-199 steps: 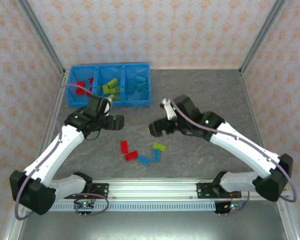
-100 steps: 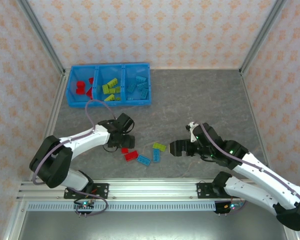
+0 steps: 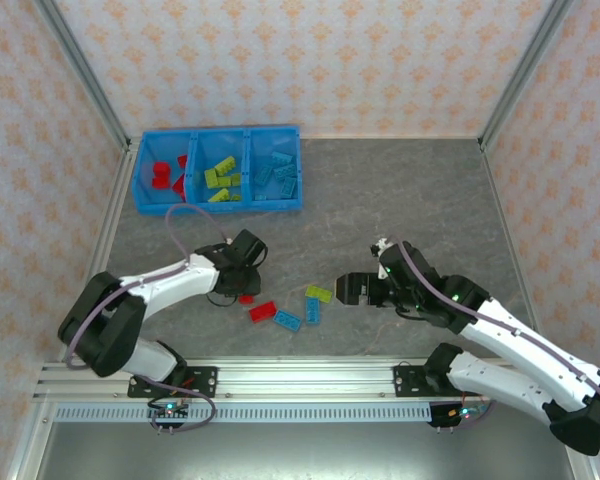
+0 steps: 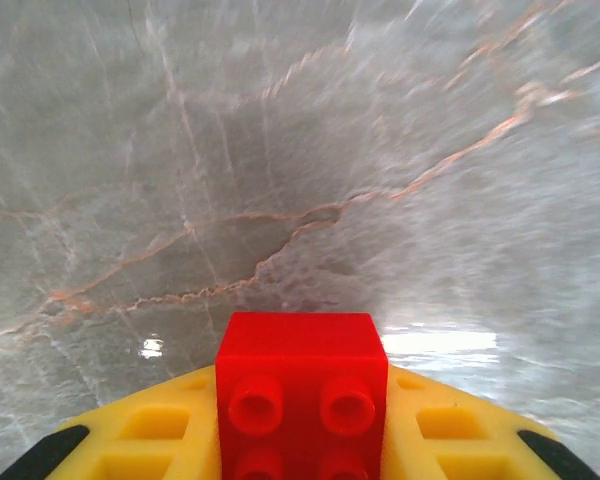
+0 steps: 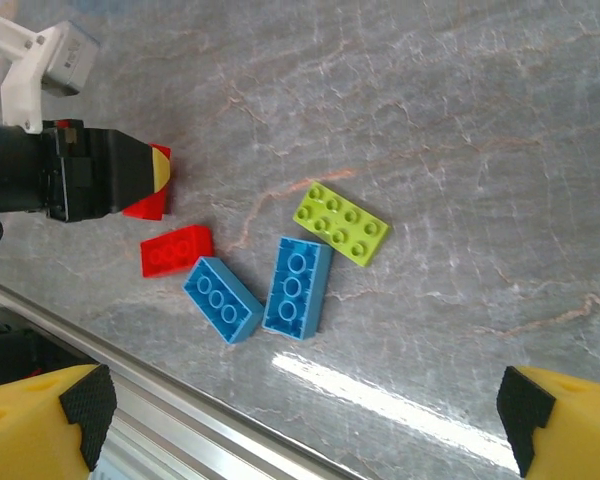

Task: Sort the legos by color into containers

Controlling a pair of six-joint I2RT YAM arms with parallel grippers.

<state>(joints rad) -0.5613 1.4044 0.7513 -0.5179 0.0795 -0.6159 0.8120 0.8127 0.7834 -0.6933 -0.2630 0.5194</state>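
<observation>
Grey marbled tabletop (image 3: 400,200) lies close under the red lego (image 4: 302,395), which I have clamped between the yellow pads of my left gripper (image 3: 244,288). Just beside it lie four loose legos: a second red one (image 5: 177,250), two blue ones (image 5: 223,299) (image 5: 298,287) next to each other and a lime green one (image 5: 341,223), with my right gripper (image 3: 348,290) hovering near them, jaws spread wide and holding nothing. Well apart, at the far left of the table, stand the containers (image 3: 280,206), one blue tray whose compartments hold red, green and blue bricks from left to right.
</observation>
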